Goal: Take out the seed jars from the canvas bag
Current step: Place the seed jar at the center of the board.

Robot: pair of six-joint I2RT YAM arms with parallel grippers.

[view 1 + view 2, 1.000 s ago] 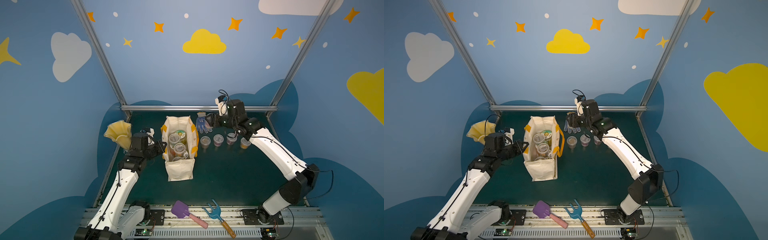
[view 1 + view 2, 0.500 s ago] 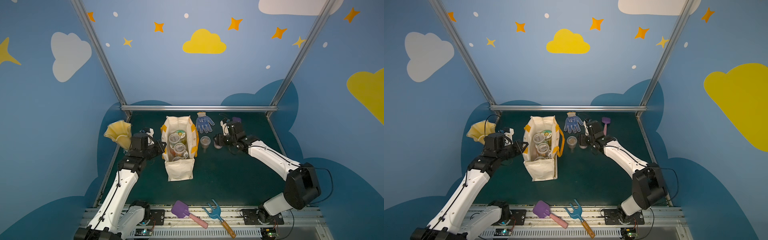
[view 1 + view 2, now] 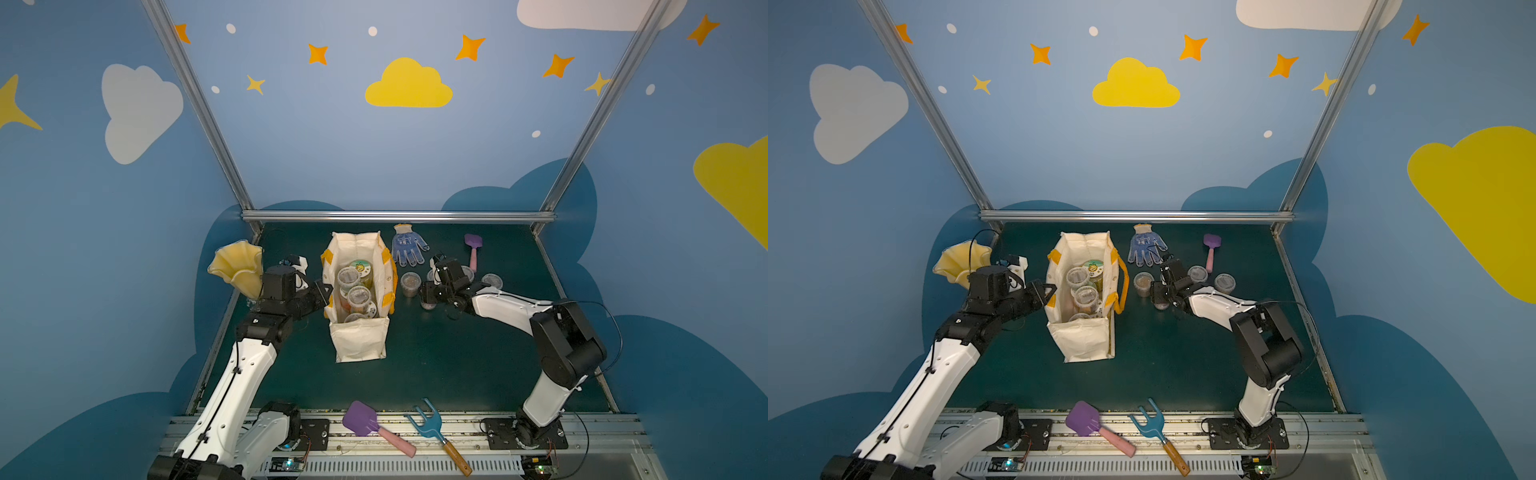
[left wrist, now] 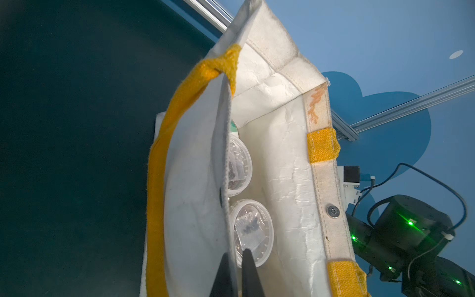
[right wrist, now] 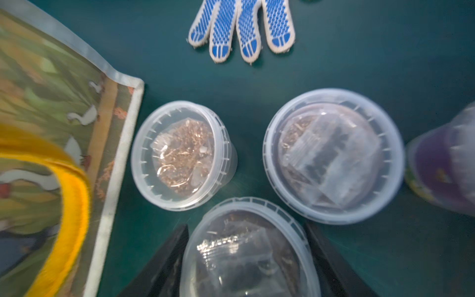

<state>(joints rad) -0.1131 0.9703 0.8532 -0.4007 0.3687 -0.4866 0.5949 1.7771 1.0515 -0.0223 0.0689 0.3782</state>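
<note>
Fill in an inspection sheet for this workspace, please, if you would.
Surface: dark green mat, flat.
Job's things: canvas bag upright and open, seed jars inside; four seed cups on the mat beside it.
Clutter: yellow vase, dotted glove, small purple shovel at the back; purple shovel, blue hand fork on the front rail.
End effectors: left end effector shut on the bag's rim; right end effector closed on a fifth seed cup.
Cables: black cable loops off the right arm.
Surroundings: blue painted walls, aluminium frame.
</note>
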